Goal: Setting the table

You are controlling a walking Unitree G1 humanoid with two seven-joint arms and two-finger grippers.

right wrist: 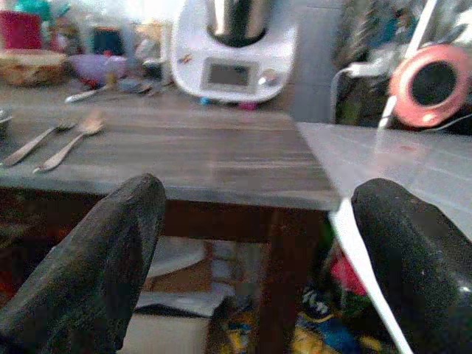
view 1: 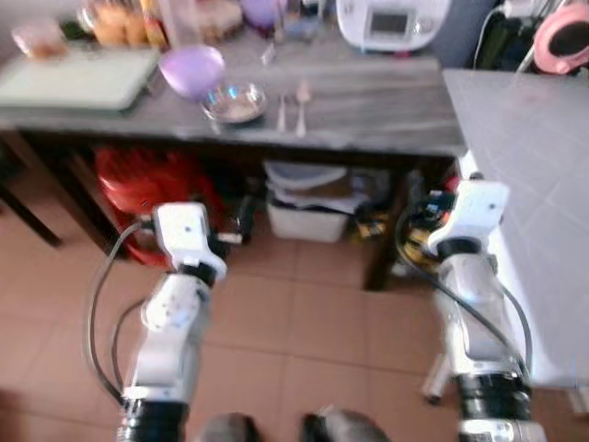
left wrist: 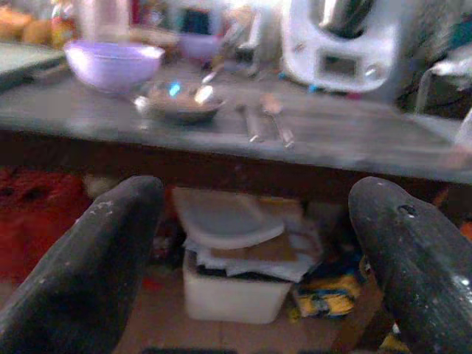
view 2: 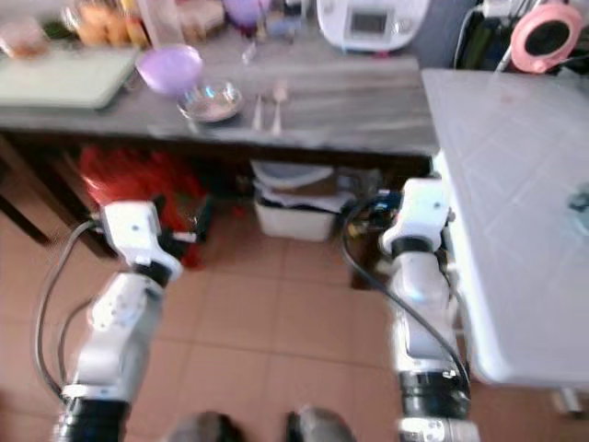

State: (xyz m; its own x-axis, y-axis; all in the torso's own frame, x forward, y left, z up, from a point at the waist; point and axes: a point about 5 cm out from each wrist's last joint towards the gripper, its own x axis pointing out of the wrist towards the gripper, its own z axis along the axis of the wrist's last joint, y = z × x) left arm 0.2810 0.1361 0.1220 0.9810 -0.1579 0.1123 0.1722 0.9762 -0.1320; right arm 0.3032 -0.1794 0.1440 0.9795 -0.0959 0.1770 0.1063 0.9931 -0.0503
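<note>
A purple bowl [view 1: 191, 70] and a small metal bowl [view 1: 236, 101] sit on the dark wooden table [view 1: 368, 115] ahead. A fork [view 1: 282, 112] and a spoon [view 1: 302, 101] lie just right of the metal bowl. Both arms are held low in front of me, short of the table. My left gripper [left wrist: 254, 258] is open with nothing between its fingers, facing the table edge. My right gripper [right wrist: 258, 258] is open too and holds nothing, pointing at the table's right end.
A white kitchen machine [view 1: 391, 23] stands at the table's back. A green tray [view 1: 78, 78] lies on the left. A white-topped table [view 1: 529, 184] adjoins on the right. Under the table are a red stool [view 1: 147, 184] and a white bin [view 1: 308, 216].
</note>
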